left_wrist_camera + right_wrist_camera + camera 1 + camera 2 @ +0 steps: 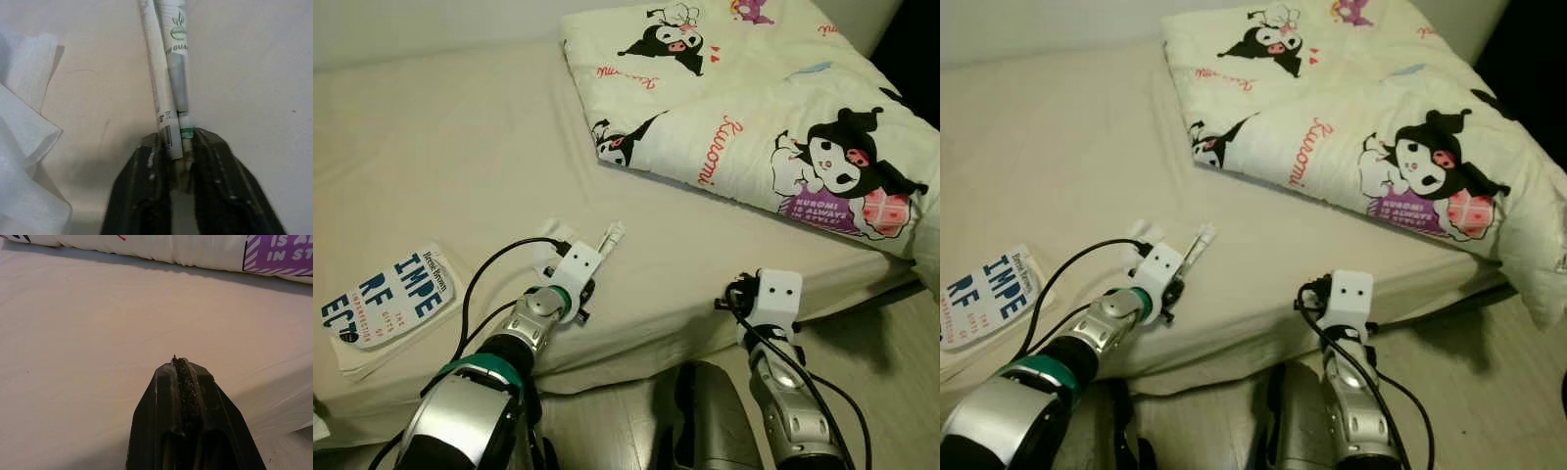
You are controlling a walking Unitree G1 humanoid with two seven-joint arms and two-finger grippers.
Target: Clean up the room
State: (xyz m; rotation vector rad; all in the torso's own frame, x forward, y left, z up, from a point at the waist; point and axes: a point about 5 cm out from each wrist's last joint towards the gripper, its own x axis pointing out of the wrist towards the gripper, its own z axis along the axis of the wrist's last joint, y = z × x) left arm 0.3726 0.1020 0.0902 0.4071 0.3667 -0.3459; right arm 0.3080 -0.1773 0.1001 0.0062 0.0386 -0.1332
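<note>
1. Left eye view: the left gripper (595, 257) hangs low over the bed (460, 157), its fingers clamped on a slim white wrapper (610, 238) that points toward one o'clock; a book (386, 299) lies at nine o'clock by the mattress edge, and a folded Kuromi blanket (754, 108) fills the one-to-two o'clock corner.
2. Right eye view: the right gripper (1337, 294) waits at the bed's near edge, about four o'clock from the wrapper, carrying nothing.
3. Left wrist view: the fingers (146, 191) pinch the wrapper's end — green print shows on it; a white tissue (24, 142) lies just beside it on the sheet.
4. Right wrist view: fingers pressed together over bare sheet.
5. Judgement: litter is being picked off the bed — next comes lifting it clear and finding a bin; the tissue and book remain.
</note>
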